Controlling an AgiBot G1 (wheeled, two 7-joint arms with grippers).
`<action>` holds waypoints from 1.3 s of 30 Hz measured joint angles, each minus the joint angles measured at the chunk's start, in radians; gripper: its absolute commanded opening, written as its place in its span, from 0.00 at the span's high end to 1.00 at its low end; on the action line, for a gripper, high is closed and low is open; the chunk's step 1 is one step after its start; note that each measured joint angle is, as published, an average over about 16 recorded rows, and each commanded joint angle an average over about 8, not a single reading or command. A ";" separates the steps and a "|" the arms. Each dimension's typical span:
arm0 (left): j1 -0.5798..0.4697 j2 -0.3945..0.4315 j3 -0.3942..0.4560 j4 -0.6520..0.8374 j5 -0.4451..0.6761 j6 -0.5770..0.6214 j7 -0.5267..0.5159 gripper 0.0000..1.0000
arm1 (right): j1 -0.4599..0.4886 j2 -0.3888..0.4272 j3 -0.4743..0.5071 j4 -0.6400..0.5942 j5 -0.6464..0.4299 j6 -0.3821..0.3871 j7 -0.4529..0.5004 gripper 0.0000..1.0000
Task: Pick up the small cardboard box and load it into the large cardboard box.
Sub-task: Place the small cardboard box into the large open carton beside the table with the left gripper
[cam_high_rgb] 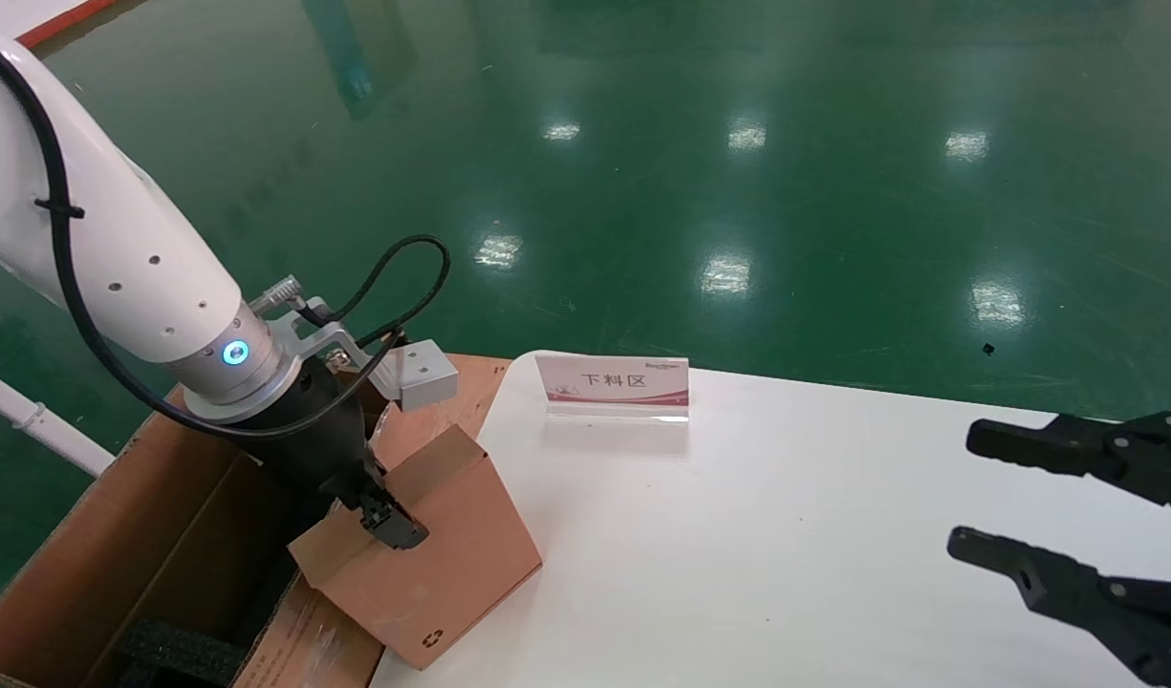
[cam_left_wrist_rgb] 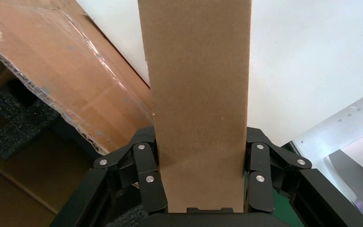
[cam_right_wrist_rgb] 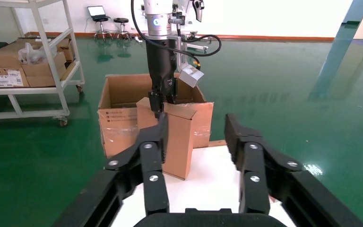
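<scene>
Glossy green factory floor all round, with a white table (cam_high_rgb: 786, 535) in front of the robot and a small acrylic sign (cam_high_rgb: 616, 383) standing near its far edge. One large cardboard box (cam_high_rgb: 117, 535) sits open on the floor, right against the table's left end, black foam (cam_high_rgb: 179, 652) visible down inside it. One small cardboard box (cam_high_rgb: 422, 554) is standing upright on that same table end, beside the big carton's taped flap (cam_left_wrist_rgb: 82, 94).

The left gripper (cam_high_rgb: 379, 511) is pinching the small box by its top edge; in the left wrist view the fingers (cam_left_wrist_rgb: 146, 172) are pressed against both flat faces. The right gripper (cam_high_rgb: 1020, 511) hovers over the table's right side, well away from the boxes, jaws spread with nothing in them.

What could go wrong, I reckon: the grip is only on one edge of a tall flat carton, so it could swing or slip out as it's carried over. Its lower corner is also close to the flap and could catch on it, or land on the foam crooked instead of seating.

Count: two cartons, two grippers, one sign. The right wrist view also shows a shelving cart (cam_right_wrist_rgb: 38, 61) with more boxes, off behind the large carton.
</scene>
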 measured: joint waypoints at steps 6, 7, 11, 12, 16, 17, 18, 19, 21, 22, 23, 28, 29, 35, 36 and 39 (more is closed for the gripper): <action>-0.057 -0.006 -0.034 0.005 -0.010 0.000 0.026 1.00 | 0.000 0.000 0.000 0.000 0.000 0.000 0.000 1.00; -0.073 -0.007 -0.042 0.006 -0.011 0.002 0.032 1.00 | 0.000 0.000 0.000 0.000 0.000 0.000 0.000 1.00; -0.155 -0.016 -0.080 0.005 -0.011 0.016 0.057 1.00 | 0.000 0.000 -0.001 -0.001 0.000 0.000 0.000 1.00; -0.180 -0.019 -0.090 0.004 -0.009 0.022 0.062 1.00 | 0.000 0.000 -0.001 -0.001 0.000 0.000 0.000 1.00; -0.284 -0.027 -0.124 0.003 0.002 0.061 0.078 1.00 | 0.001 0.000 -0.001 -0.001 0.000 0.000 -0.001 1.00; -0.310 -0.028 -0.130 0.003 0.006 0.073 0.080 1.00 | 0.001 0.000 -0.001 -0.001 0.001 0.000 -0.001 1.00; -0.337 -0.029 -0.133 0.004 0.010 0.085 0.082 1.00 | 0.001 0.000 -0.001 -0.001 0.001 0.000 -0.001 1.00; -0.364 -0.030 -0.135 0.005 0.012 0.098 0.082 1.00 | 0.001 0.000 -0.001 -0.001 0.001 0.000 -0.001 1.00; -0.416 -0.032 -0.129 0.007 0.016 0.124 0.081 1.00 | 0.001 0.000 -0.001 -0.001 0.001 0.000 -0.001 1.00; -0.441 -0.032 -0.122 0.008 0.016 0.136 0.079 1.00 | 0.001 0.000 -0.001 -0.001 0.001 0.000 -0.001 1.00; -0.465 -0.032 -0.113 0.009 0.017 0.147 0.077 1.00 | 0.001 0.000 -0.001 -0.001 0.001 0.000 -0.001 1.00; -0.577 -0.028 -0.029 0.016 0.011 0.199 0.059 1.00 | 0.001 0.000 -0.002 -0.001 0.001 0.000 -0.001 1.00; -0.598 -0.027 -0.005 0.016 0.008 0.208 0.055 1.00 | 0.001 0.000 -0.002 -0.001 0.001 0.000 -0.001 1.00; -0.703 -0.023 0.160 0.018 -0.017 0.238 0.036 1.00 | 0.001 0.001 -0.002 -0.001 0.001 0.000 -0.001 0.34; -0.716 -0.024 0.188 0.018 -0.020 0.242 0.034 1.00 | 0.001 0.001 -0.002 -0.001 0.001 0.000 -0.001 0.21; -0.745 -0.029 0.267 0.022 -0.030 0.251 0.031 1.00 | 0.001 0.001 -0.002 -0.001 0.001 0.000 -0.001 0.00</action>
